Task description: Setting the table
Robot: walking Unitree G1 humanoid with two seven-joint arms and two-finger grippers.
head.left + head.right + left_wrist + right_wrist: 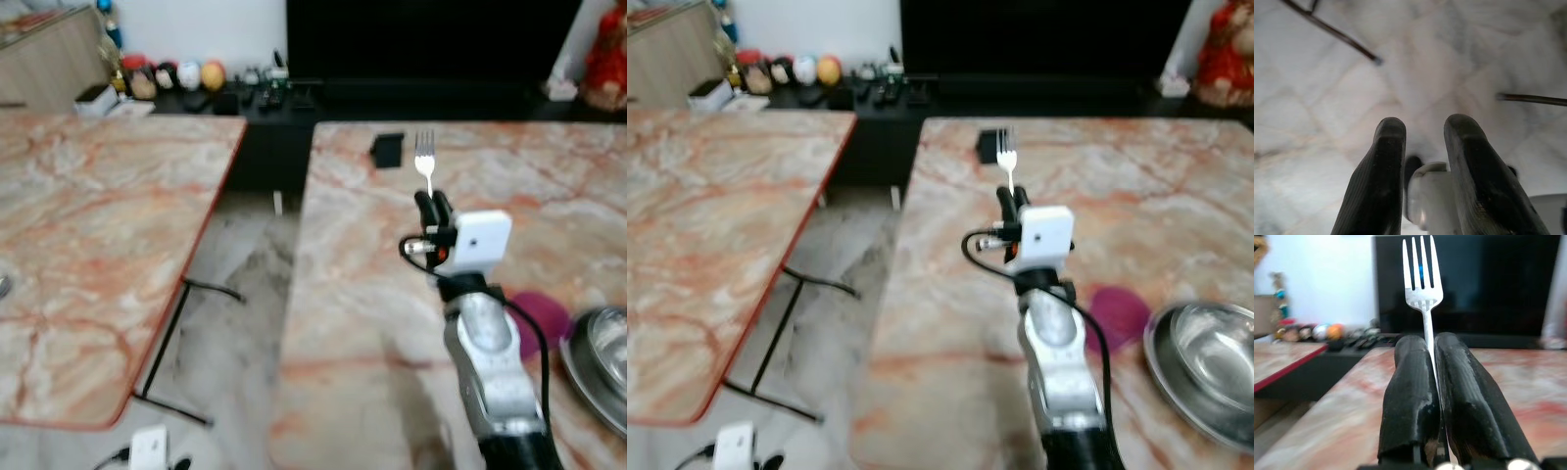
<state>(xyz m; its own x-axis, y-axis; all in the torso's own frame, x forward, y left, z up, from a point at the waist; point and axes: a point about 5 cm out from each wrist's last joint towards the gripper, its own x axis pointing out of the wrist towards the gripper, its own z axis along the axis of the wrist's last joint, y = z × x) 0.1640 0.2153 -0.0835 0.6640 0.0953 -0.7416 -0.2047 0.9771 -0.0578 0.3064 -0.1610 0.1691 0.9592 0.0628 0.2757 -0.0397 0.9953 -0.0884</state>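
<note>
At centre frame, the right gripper (434,208) clenches a fork (424,157) upright above the marble table (353,294). A steel bowl (600,352) sits lower right. The left gripper (1422,147) hangs parted over floor.

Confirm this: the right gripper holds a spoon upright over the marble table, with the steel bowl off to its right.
One thing is wrong: it is a fork, not a spoon; the right wrist view shows its four tines. The rest stands: the right gripper holds it upright over the marble table, with the steel bowl off to its right.
</note>
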